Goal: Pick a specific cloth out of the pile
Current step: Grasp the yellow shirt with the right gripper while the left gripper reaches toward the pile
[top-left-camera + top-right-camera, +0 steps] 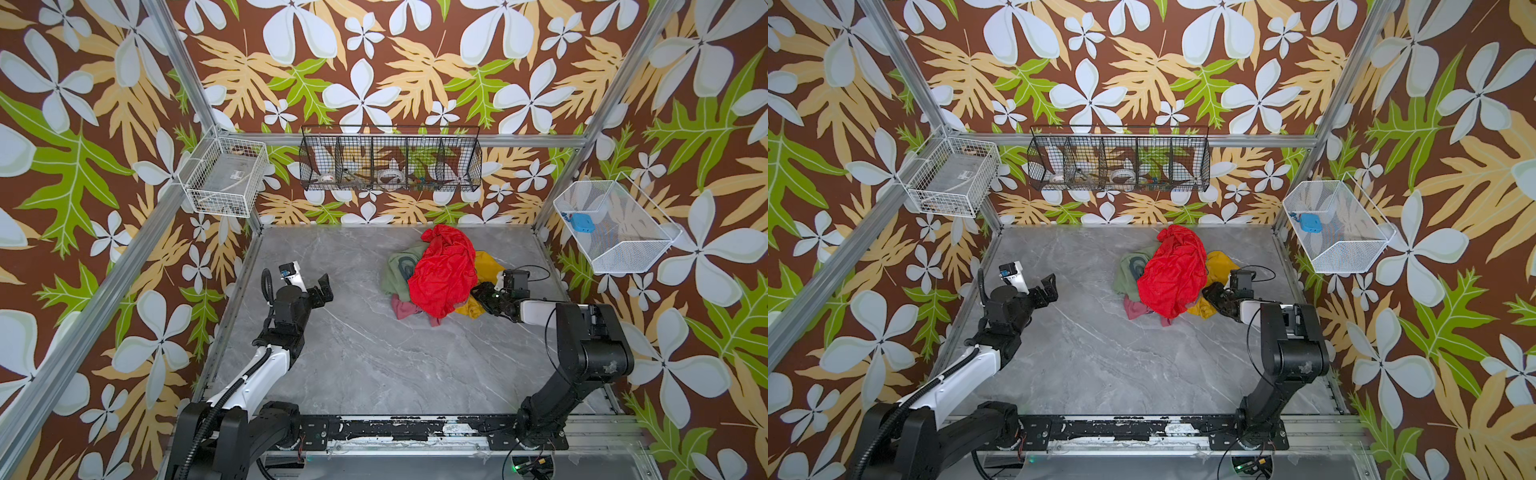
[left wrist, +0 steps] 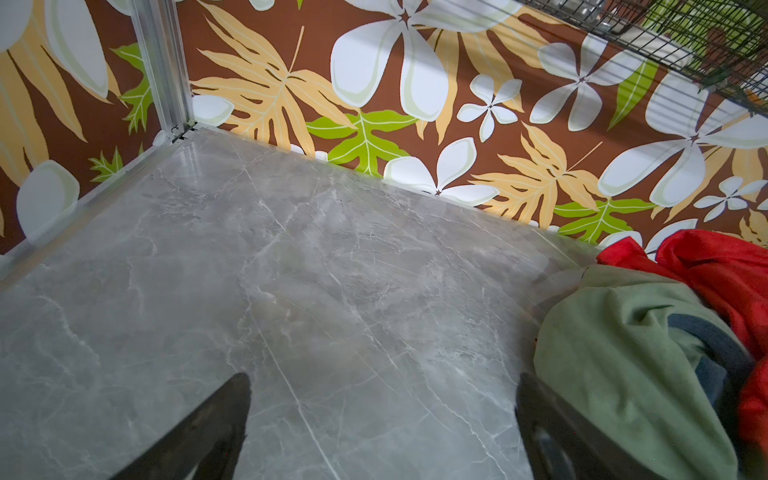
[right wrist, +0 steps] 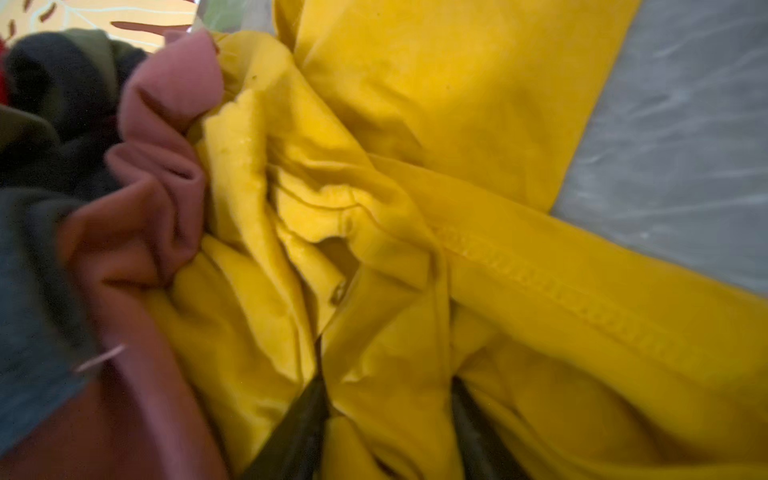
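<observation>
**Yellow between the closing fingers of my right claw, and the red one lying right over it**

In both top views, here's the layout: the pile [image 1: 432, 286] sits roughly mid-table, toward the back, with the red cloth [image 1: 449, 257] draped over most of it. The cloth [image 1: 487, 262] I'm after, the mustard-yellow one, pokes out on the pile's right side, partly under the red. My right gripper [image 1: 484, 293] is dug into that yellow edge. Pull hard from here and I reckon the red rides along, because it overlaps the yellow.

Over to the left wrist view: my left gripper [image 2: 382, 378] is spread wide, nothing between its fingers, hanging above bare table. The olive-green cloth [image 2: 615, 340] lies just beside one finger. Nothing is pinning the heap, so the whole lot could slide with the pull.

Now the right wrist view, and it's blurry. A fold of the yellow lies between my two fingers [image 3: 299, 432], which are closing but not yet pinching it. I can't tell how deep that bite will go; if it's shallow, the fold could slip free. The dusty-pink cloth [image 3: 166, 124] is bunched right against the yellow and could be dragged out with it.
</observation>
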You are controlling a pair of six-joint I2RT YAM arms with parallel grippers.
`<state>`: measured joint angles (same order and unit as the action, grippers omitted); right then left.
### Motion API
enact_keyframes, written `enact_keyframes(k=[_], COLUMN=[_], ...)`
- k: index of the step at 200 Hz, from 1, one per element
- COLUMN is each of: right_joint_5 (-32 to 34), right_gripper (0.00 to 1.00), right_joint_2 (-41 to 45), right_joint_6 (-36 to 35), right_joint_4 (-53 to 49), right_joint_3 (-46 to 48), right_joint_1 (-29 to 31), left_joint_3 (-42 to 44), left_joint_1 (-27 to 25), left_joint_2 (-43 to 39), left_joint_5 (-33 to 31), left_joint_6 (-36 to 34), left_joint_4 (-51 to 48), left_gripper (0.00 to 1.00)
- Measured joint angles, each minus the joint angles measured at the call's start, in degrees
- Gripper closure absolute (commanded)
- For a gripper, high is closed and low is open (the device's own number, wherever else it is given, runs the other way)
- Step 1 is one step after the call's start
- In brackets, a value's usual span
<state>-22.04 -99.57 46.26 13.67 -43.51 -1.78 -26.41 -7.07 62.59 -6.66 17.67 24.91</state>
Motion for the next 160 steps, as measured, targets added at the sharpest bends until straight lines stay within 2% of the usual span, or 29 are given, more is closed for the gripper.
enact_keyframes(k=[20, 103, 160], right_joint_5=[0.55, 3.26, 9.2], right_gripper=[1.0, 1.0, 1.0], right_joint_2=[2.14, 18.4, 29.49], right_joint_6=[0.39, 1.51, 3.23], right_joint_4=[-0.87, -0.87, -2.67], right_joint_3=[1.2, 4.24, 8.33], right_joint_1=[0.02, 0.2, 0.26], left_joint_3=[0.09, -1.4, -5.51], left_joint_1=[0.0, -0.35, -6.21], left_joint_2=[-0.39, 1.95, 7.58], left_joint_5=[-0.02, 0.0, 0.42], left_joint_6=[0.0, 0.2, -1.36], left_joint_4=[-0.26, -2.27, -3.15], left_gripper=[0.0, 0.0, 0.01])
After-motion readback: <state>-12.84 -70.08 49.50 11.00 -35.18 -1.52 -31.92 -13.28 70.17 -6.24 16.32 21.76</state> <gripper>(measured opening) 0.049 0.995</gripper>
